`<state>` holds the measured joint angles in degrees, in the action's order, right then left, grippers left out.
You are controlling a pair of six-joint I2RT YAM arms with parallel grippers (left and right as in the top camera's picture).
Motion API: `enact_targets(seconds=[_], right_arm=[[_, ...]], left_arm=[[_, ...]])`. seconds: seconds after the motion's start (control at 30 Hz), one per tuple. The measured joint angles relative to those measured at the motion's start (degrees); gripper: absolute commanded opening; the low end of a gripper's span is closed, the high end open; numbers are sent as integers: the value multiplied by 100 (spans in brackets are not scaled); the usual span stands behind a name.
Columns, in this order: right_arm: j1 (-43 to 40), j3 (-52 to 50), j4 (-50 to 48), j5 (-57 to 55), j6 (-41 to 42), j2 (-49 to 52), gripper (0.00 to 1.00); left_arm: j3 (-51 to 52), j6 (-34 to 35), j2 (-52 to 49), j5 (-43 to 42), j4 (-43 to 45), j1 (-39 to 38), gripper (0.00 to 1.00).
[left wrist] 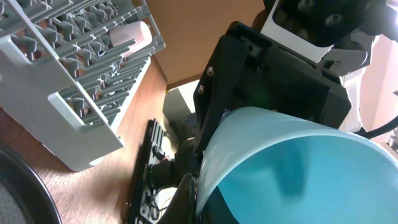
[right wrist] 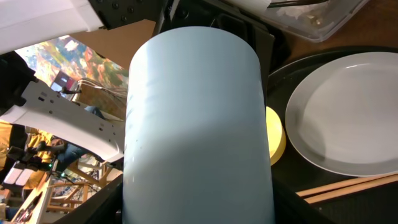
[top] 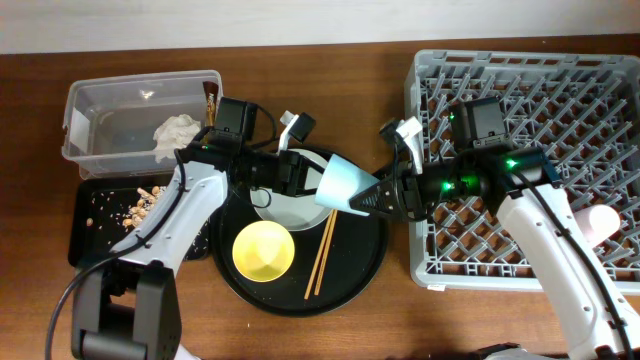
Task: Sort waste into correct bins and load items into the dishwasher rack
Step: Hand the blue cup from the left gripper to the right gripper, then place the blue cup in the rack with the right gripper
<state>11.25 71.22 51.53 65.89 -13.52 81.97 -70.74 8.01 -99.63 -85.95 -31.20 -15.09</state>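
The light blue cup (top: 343, 186) is held on its side in mid-air, its narrow base apparently clamped between the fingers of the right gripper (top: 372, 198). Its wide mouth is turned toward the left gripper (top: 303, 177), just ahead, and that gripper is closed on the rim. A handover is judged to be in hand: the right grip should be kept firm until the rim is seen to be free. Only then should the cup be drawn back to the dishwasher rack (top: 600, 75) behind the right gripper and set mouth down among the pegs.
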Motion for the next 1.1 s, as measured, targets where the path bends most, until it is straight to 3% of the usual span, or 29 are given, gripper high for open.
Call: enact_targets(seconds=[0.07,0.13,0.23,0.4,0.53,0.63,0.77,0.97,1.1], right_arm=[[9,0,46,-144,20,0,53],[15,-4,212,-619,44,4,50],[-177,-9,752,-1523,170,13,48],[-1700,785,1731,-3324,660,66,47],[-2970,1237,1880,-5073,1521,66,46],[-3709,1237,1902,-6024,2055,131,46],[-4238,1248,1875,-6354,2253,592,52],[-4306,1250,1676,-6325,2406,1543,86],[-4306,1342,1792,-5897,2371,1545,83]], left_arm=[[0,22,2,256,33,0,34],[-4,44,2,1113,-195,-20,41],[-22,66,7,2623,-791,46,42],[-26,63,455,5224,-2096,844,42],[-26,61,1143,6319,-2323,1241,42],[-28,61,1432,6640,-2330,1270,42],[-28,61,1440,6754,-2341,1270,42],[-28,61,1440,6802,-2350,1270,43],[-28,48,1440,6804,-2347,1270,48]])
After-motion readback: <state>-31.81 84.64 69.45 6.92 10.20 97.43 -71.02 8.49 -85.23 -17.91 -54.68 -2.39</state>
